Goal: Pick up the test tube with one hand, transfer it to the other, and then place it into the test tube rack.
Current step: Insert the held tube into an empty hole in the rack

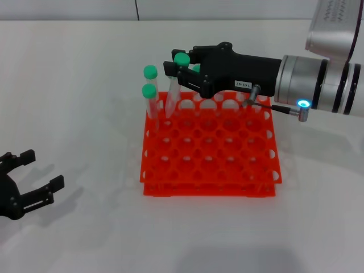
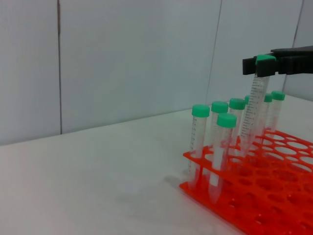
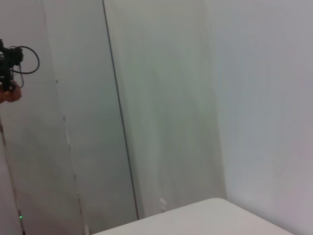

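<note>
Head view: the right tool (image 1: 181, 66) is clamped on the green cap of the test tube (image 1: 172, 94), which leans with its tip at a hole in the second row from the back of the test tube rack (image 1: 210, 148). The left tool (image 1: 25, 182), fingers apart, hovers above the worktop (image 1: 74, 102), well apart.

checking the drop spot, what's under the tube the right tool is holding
Under the held tube, gripped at its cap by the right tool, is the rack; its tip reaches a hole in the second row from the back. Whether the tip is seated is hidden by neighbouring tubes.
</note>
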Tool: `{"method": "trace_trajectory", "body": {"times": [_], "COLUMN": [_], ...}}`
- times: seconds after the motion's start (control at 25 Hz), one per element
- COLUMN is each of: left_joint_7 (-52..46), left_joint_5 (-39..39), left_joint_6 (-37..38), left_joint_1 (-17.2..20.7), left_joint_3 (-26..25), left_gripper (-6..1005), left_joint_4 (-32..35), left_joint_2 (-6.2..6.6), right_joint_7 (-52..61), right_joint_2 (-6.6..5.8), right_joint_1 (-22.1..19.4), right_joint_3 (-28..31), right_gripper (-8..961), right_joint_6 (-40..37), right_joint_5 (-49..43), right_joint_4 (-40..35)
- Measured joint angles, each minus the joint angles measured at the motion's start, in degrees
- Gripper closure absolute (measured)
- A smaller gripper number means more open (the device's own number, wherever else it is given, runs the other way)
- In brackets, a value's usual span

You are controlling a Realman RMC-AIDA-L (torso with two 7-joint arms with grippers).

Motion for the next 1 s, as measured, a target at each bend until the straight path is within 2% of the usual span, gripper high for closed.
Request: {"method": "trace_trajectory", "body": {"times": [0.68,1.0], "left_joint_7": [-0.14,-0.22], "left_joint_5": [0.02,0.04], "left_joint_6": [-0.53,-0.53], "left_joint_1": [-1.2,-1.83], "left_joint_3": [-0.08,-0.08], "left_gripper": [120,120], "left_joint_4": [-0.67,-0.67], "left_joint_2": [-0.07,-0.06], "right_joint_7": [-1.47,-1.21], "right_joint_2": [-0.04,-0.22], "right_joint_1": [-0.51,1.08], "right_joint_3": [-2.06,-5.55], "right_gripper": [691,692], "right_joint_6": [5.24,8.21], "right_joint_5": [-0.11,-0.35], "right_joint_4": [-0.99,-0.73]}}
